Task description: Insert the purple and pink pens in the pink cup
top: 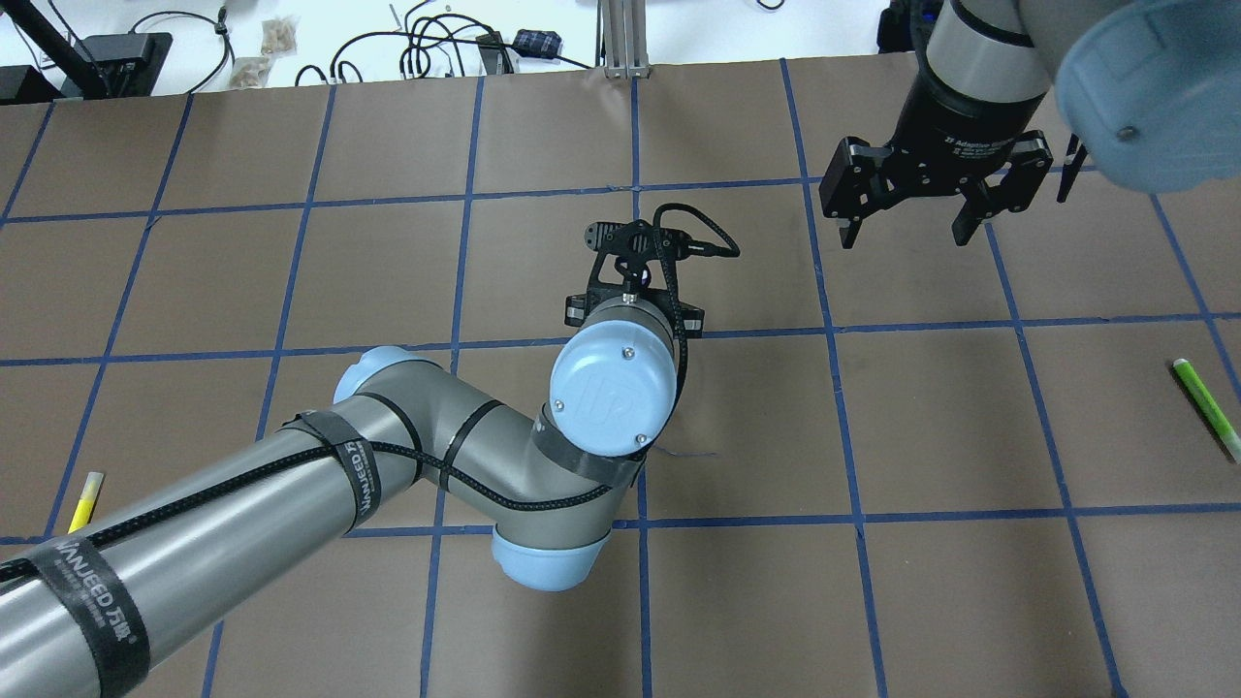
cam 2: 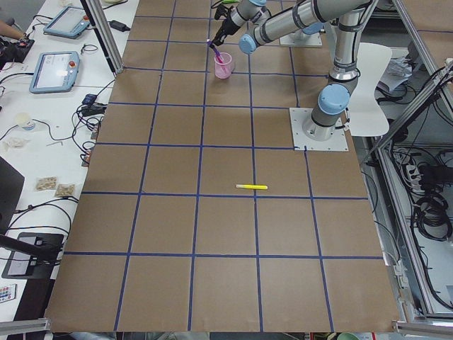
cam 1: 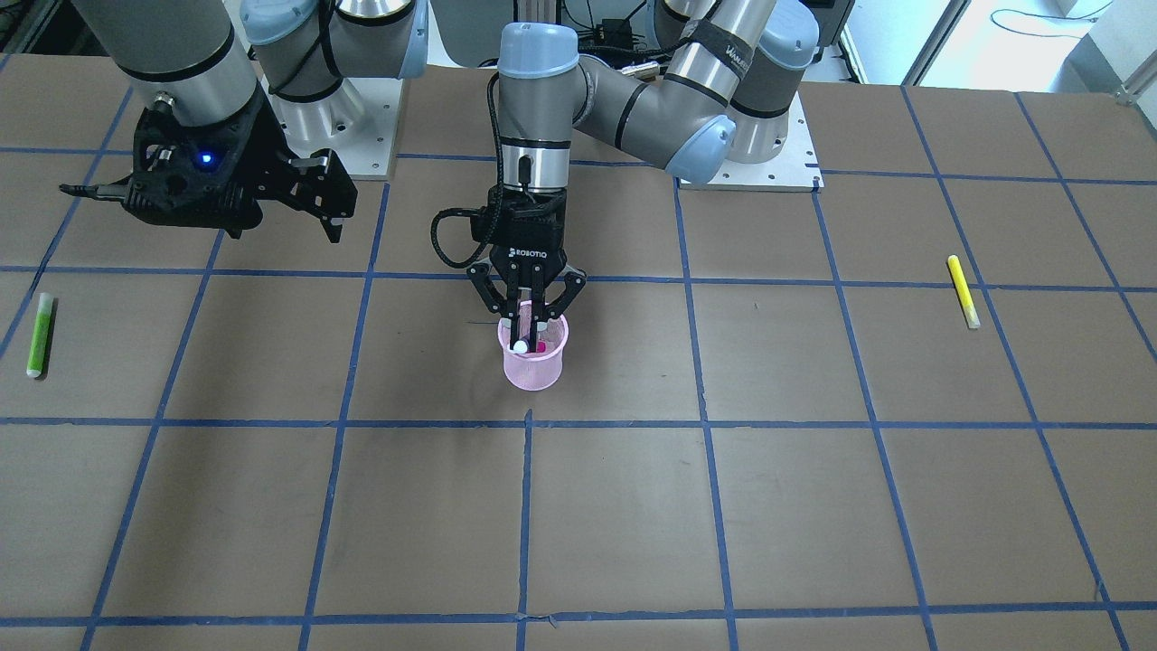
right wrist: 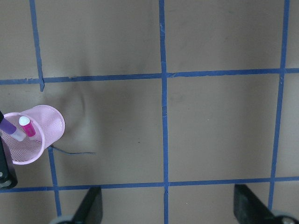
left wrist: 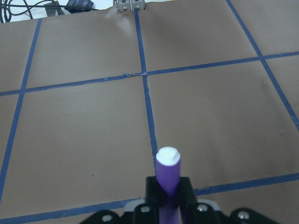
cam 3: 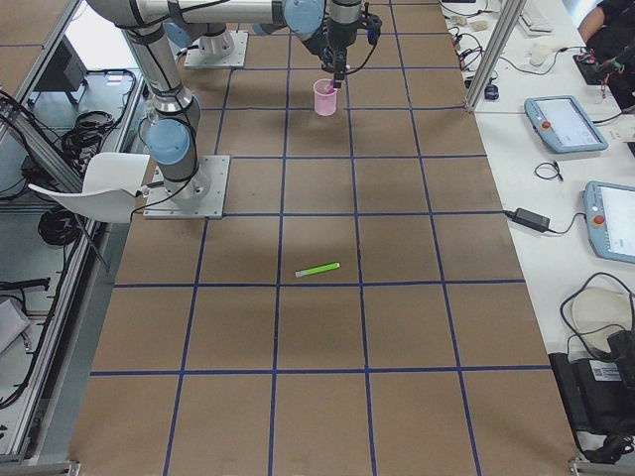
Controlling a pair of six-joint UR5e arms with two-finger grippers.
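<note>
The pink mesh cup (cam 1: 535, 369) stands near the table's middle; it also shows in the right wrist view (right wrist: 39, 140). A pink pen (right wrist: 28, 128) stands inside it. My left gripper (cam 1: 531, 336) is right above the cup, shut on the purple pen (left wrist: 168, 173), whose white-capped end points down into the cup's mouth (right wrist: 10, 130). The overhead view hides the cup under the left wrist. My right gripper (top: 904, 233) hovers open and empty, well away at the robot's right; its fingers (right wrist: 91, 207) frame bare table.
A green highlighter (cam 1: 39, 334) lies on the table at the robot's right side. A yellow highlighter (cam 1: 963, 291) lies at its left side. The arm bases (cam 1: 764, 167) stand at the table's robot edge.
</note>
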